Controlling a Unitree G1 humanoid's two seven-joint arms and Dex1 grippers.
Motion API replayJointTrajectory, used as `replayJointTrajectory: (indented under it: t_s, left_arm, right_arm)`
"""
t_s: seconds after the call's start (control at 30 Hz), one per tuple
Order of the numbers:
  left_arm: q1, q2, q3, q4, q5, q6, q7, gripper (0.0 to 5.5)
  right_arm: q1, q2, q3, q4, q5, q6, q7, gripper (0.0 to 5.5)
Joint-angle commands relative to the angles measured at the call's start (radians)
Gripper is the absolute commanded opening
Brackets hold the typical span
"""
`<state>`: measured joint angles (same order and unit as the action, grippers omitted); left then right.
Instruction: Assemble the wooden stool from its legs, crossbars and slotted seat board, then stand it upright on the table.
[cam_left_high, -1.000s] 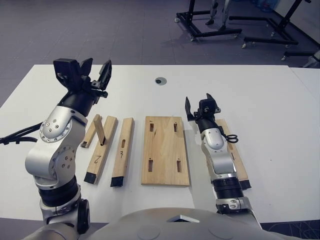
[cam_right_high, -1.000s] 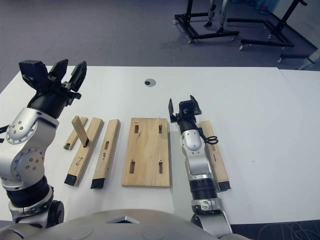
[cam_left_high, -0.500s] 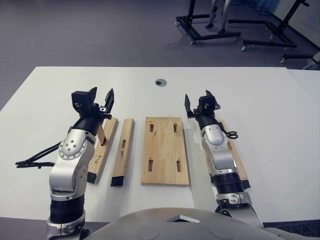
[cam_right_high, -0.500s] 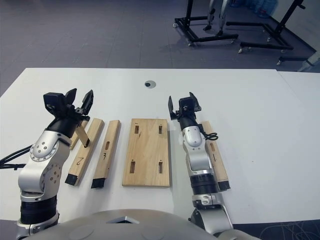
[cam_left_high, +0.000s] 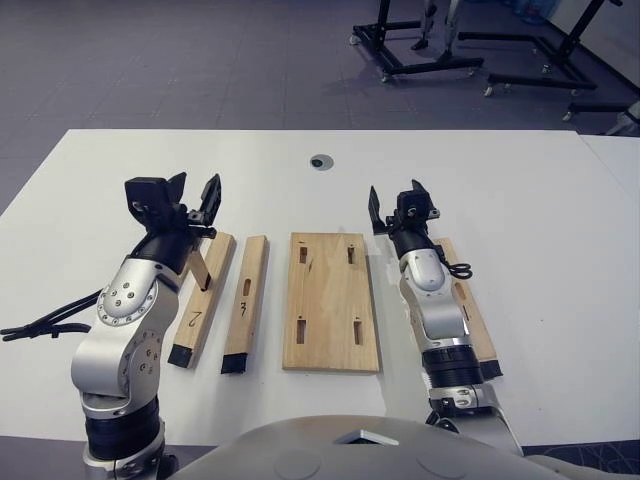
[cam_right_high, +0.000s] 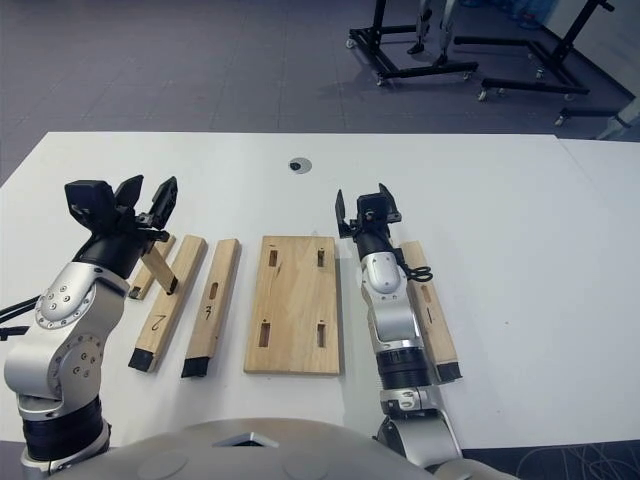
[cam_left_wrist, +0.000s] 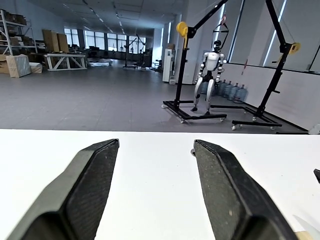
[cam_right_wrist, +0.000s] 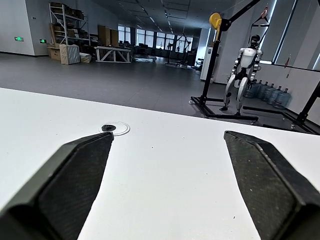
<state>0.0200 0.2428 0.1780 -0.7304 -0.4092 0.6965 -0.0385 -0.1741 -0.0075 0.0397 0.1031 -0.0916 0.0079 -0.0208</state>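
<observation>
Item, centre of the white surface (cam_left_high: 520, 200): we list one pale rectangular wooden seat board with four slots (cam_left_high: 331, 302), lying flat, its long axis running away from the robot. Left of it we count two pale wooden legs with dark feet, parallel to the board: the inner leg (cam_left_high: 246, 303) and the numbered outer leg (cam_left_high: 203, 298). A short pale wooden crossbar (cam_right_high: 160, 267) stands tilted out of the outer leg's slot. A second short bar (cam_right_high: 143, 278) lies flat just outside that leg, partly hidden by the arm. Right of the board, a third leg (cam_left_high: 472, 318) lies under the right forearm on the same axis. Left hand (cam_left_high: 195, 190): above the far end of the outer leg, fingers (cam_left_wrist: 90, 190) partly open, nothing between them. We cannot tell whether its wrist touches the crossbar. Right hand (cam_left_high: 396, 198): at the far end of the third leg, just beside the board's far right corner, fingers (cam_right_wrist: 75, 180) wide apart, holding nothing. We judge the left hand nearer the crossbar, which lies toward the robot from its fingertips, so a grasp calls for drawing back and down.
</observation>
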Motion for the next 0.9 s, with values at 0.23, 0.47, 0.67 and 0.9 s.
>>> replayJointTrajectory:
  t_s: [0.23, 0.47, 0.67, 0.9]
  left_arm:
    - [-0.050, 0.066, 0.111, -0.027, 0.019, 0.003, 0.005, 2.74]
    - [0.282, 0.157, 0.193, 0.084, 0.218, -0.144, -0.067, 2.74]
    - [0.528, 0.166, 0.141, 0.204, 0.238, -0.352, -0.263, 2.74]
    - [0.585, 0.169, 0.108, 0.169, 0.157, -0.359, -0.383, 3.54]
  right_arm:
    - [0.029, 0.013, 0.001, -0.021, -0.003, -0.005, -0.024, 4.08]
    - [0.072, 0.025, 0.006, -0.048, -0.010, -0.008, -0.039, 4.08]
    - [0.104, 0.021, 0.027, -0.078, -0.014, 0.007, -0.028, 4.08]
    - [0.150, 0.011, 0.045, -0.122, -0.024, 0.031, -0.022, 4.08]
